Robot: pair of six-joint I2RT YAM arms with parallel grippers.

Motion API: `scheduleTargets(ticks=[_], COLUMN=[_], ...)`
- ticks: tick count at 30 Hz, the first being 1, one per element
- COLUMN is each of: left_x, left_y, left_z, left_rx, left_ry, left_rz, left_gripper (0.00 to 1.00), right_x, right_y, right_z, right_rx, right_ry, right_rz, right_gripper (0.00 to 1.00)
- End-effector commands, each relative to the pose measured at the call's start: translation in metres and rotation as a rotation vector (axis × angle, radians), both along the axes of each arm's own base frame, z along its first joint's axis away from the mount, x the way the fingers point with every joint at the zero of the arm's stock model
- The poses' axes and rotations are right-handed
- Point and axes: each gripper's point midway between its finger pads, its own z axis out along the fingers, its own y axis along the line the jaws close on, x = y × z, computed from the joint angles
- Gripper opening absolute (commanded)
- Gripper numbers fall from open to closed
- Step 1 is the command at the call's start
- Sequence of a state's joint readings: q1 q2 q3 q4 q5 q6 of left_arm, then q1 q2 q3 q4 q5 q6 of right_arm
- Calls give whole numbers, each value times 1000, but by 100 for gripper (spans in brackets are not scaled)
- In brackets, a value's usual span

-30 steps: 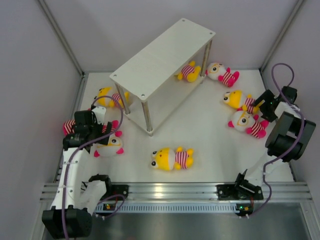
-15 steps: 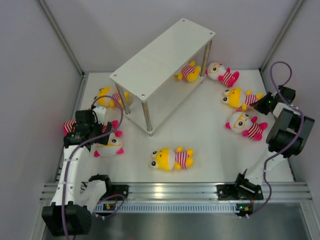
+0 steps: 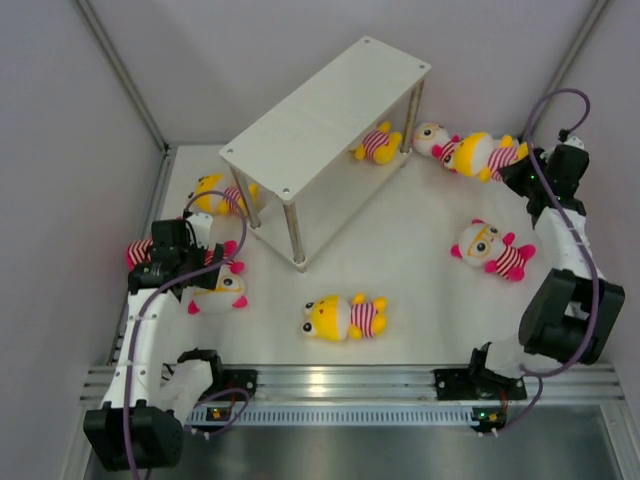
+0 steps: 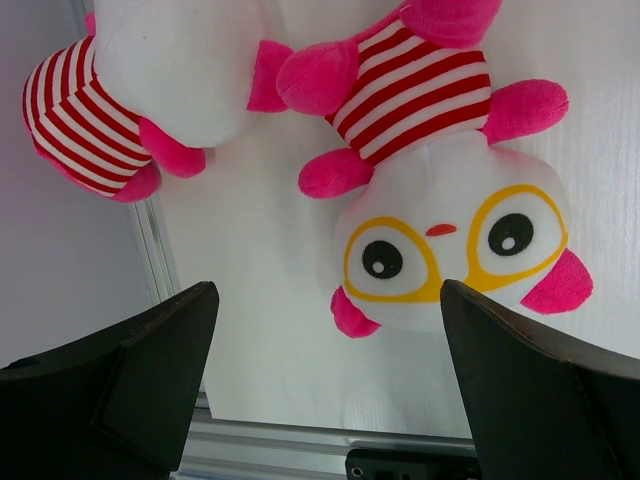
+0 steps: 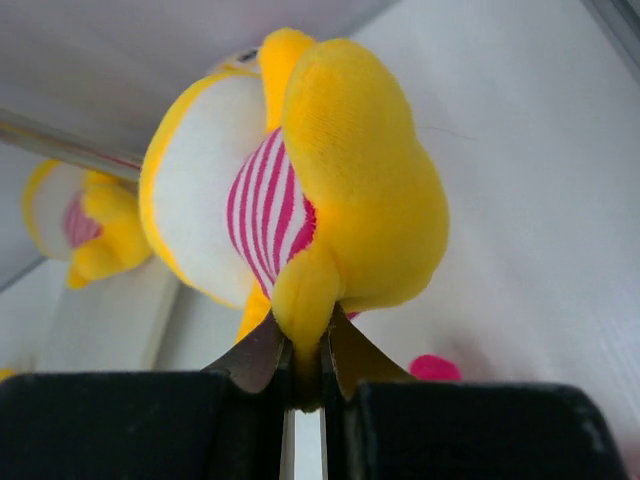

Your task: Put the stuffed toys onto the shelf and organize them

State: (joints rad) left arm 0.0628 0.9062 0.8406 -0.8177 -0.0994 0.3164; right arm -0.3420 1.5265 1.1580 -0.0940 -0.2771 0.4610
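The shelf [image 3: 320, 110] stands at the back middle, a yellow stuffed toy [image 3: 377, 143] lying under its right end. My right gripper [image 3: 517, 172] is shut on a limb of a yellow striped toy [image 3: 482, 154], held up beside a white-headed toy [image 3: 432, 139]. In the right wrist view that yellow toy [image 5: 300, 180] hangs pinched in my right gripper [image 5: 305, 365]. My left gripper [image 3: 190, 262] is open above a white-headed toy with glasses [image 4: 450, 240], next to another pink-limbed toy [image 4: 130, 90]. Nothing sits between the left gripper's [image 4: 325, 390] fingers.
Other toys lie about the table: a yellow one [image 3: 345, 317] front middle, a white-headed one [image 3: 490, 247] at the right, a yellow one [image 3: 213, 193] left of the shelf. Walls close in on both sides. A metal rail [image 3: 350, 380] runs along the near edge.
My right gripper closed on the yellow toy at the right, lifted it and carried it back toward the shelf's right end. The left arm barely moved.
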Motion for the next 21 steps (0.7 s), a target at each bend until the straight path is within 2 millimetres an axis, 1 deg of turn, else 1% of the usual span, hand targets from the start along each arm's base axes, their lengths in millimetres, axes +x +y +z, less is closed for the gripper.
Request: scheduleTargets(ticks=[1, 2, 3, 4, 5, 6, 7, 8, 9, 10, 11, 12, 13, 14, 15, 16, 17, 18, 19, 20, 21], left_x=[-1, -2, -2, -2, -2, -2, -2, -2, -2, -2, -2, -2, -3, -3, -3, -2, -3, -3, -3, -4, -4], left_y=[1, 1, 1, 1, 2, 1, 2, 1, 1, 1, 1, 1, 1, 1, 1, 2, 2, 2, 3, 3, 4], left_z=[-1, -1, -2, -2, -1, -2, -1, 0, 0, 0, 0, -1, -1, -1, -2, -2, -2, -2, -2, -2, -2], left_rx=[5, 6, 5, 5, 7, 6, 6, 5, 5, 6, 5, 6, 5, 6, 7, 8, 8, 11, 12, 12, 14], left_ry=[-2, 0, 1, 3, 0, 1, -3, -5, -7, -9, -7, -5, -4, -5, -2, -1, 0, -1, -2, -2, 0], left_rz=[12, 12, 13, 13, 13, 12, 14, 13, 13, 12, 13, 12, 13, 12, 11, 12, 16, 16, 19, 23, 23], left_gripper=[99, 99, 99, 99, 99, 99, 99, 99, 99, 99, 99, 99, 99, 99, 99, 99, 99, 99, 99, 99, 99], right_x=[-20, -22, -31, -34, -34, -40, -41, -43, -44, -43, -46, -39, -37, -40, -30, -30, -25, -15, -9, -7, 4], right_y=[42, 64, 76, 85, 114, 126, 142, 170, 183, 194, 222, 232, 247, 273, 287, 305, 314, 325, 328, 338, 347], right_z=[59, 64, 63, 59, 69, 65, 64, 68, 59, 57, 62, 57, 56, 57, 58, 58, 59, 56, 54, 53, 45], right_rx=[52, 91, 104, 114, 150, 172, 191, 252, 279, 321, 345, 349, 357, 378, 389, 419, 428, 436, 437, 447, 446], right_ry=[-164, -184, -191, -185, -228, -231, -236, -258, -245, -247, -264, -253, -255, -248, -252, -246, -251, -254, -259, -266, -255], right_rz=[-14, 7, 6, -7, 37, 43, 49, 87, 98, 92, 145, 142, 164, 208, 219, 236, 247, 248, 222, 227, 221], right_gripper=[0, 0, 0, 0, 0, 0, 0, 0, 0, 0, 0, 0, 0, 0, 0, 0, 0, 0, 0, 0, 0])
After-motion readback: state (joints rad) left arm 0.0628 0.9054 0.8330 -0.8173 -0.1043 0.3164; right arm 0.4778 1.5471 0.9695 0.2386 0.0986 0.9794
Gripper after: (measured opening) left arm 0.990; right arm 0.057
